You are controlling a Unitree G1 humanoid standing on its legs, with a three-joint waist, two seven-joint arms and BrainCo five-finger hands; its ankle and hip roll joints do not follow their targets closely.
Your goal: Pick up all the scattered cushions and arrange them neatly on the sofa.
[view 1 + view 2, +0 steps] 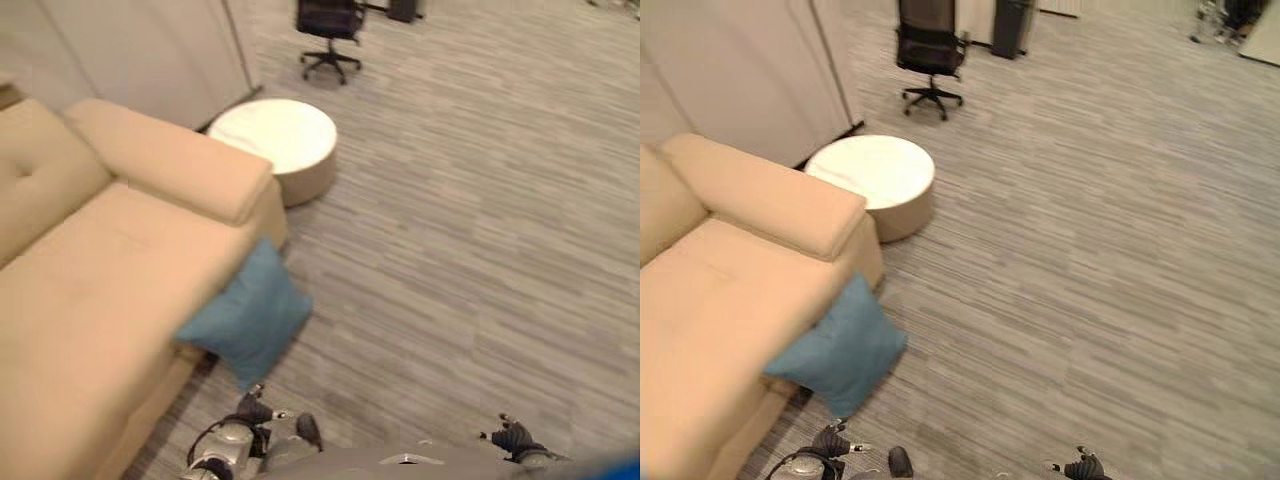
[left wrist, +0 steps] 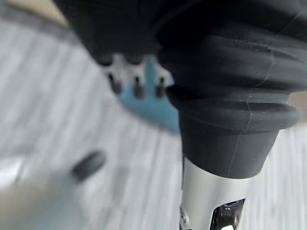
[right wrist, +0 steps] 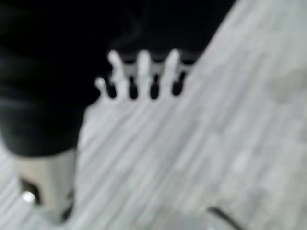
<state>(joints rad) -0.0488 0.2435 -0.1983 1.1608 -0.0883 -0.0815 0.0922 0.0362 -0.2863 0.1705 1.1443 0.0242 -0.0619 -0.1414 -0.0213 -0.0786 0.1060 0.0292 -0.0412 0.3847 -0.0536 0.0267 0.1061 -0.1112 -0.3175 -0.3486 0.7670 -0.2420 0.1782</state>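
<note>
Right now soft square blue cushion (image 1: 245,318) leans vs smooth tan sofa (image 1: 90,300); both hands' fingers relaxed, empty.

No text, label, number or sign can be read on anything in these views.
</note>
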